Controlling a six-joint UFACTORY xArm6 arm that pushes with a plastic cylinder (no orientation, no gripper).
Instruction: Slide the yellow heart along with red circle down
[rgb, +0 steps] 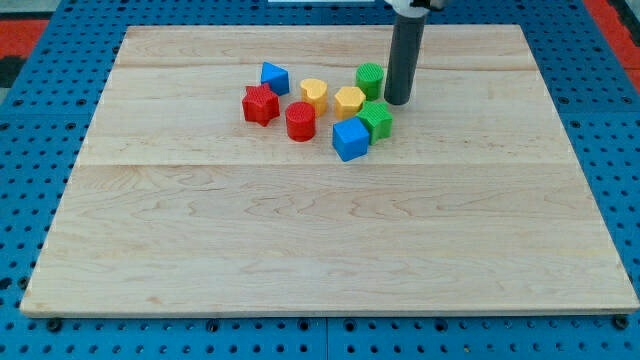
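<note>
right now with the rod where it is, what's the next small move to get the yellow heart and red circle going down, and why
Probably shift my tip toward the view's left and top, to just above the yellow heart. It now stands right of the green cylinder and yellow hexagon, off to the heart's side. The red circle sits just below the heart, so a downward push from there should carry both.

Straight dark grey cylindrical rod, white mount at top, my tip (398, 102) blunt

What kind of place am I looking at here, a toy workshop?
Probably a robot test bench, not a workshop: a wooden board lies on blue pegboard, and my tip stands beside small coloured blocks such as the yellow heart.
</note>
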